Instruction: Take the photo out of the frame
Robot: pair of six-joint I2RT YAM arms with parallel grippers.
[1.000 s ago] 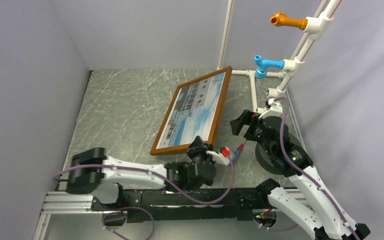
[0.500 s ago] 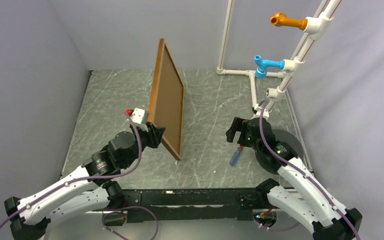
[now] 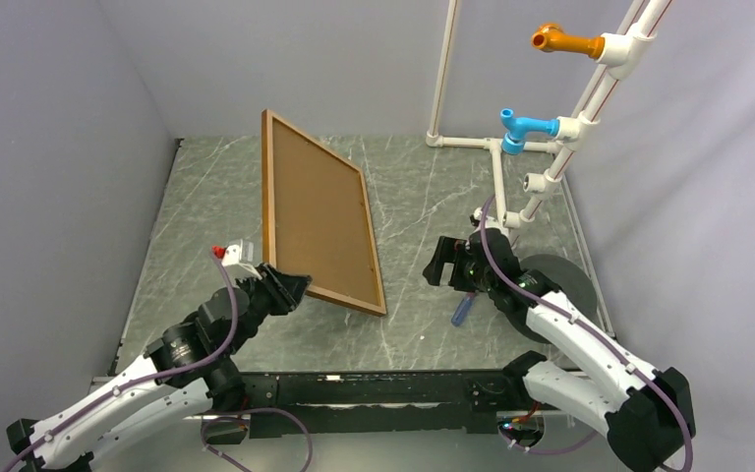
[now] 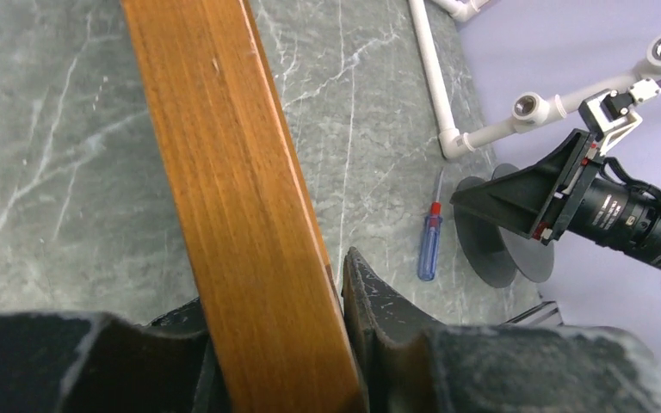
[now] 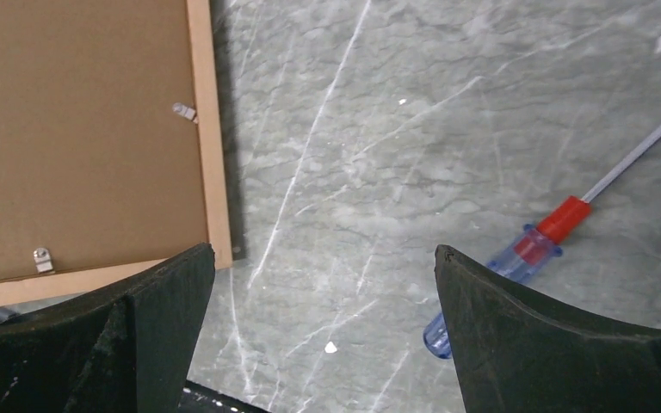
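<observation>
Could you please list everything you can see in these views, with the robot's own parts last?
frame: one, reddish-brown wood, mid-table, back side up
backing board: one, light brown, inside the frame
metal clips: two seen, silver, at the board's edges
screwdriver: one, blue handle, red collar, on the table right of the frame
pipe stand: one, white, far right corner
pegs: two, one orange, one blue, on the pipe stand
disc: one, grey, table's right side
table: one, grey marble
left claw: black, shut on the frame's near edge
right claw: black, open, empty
</observation>
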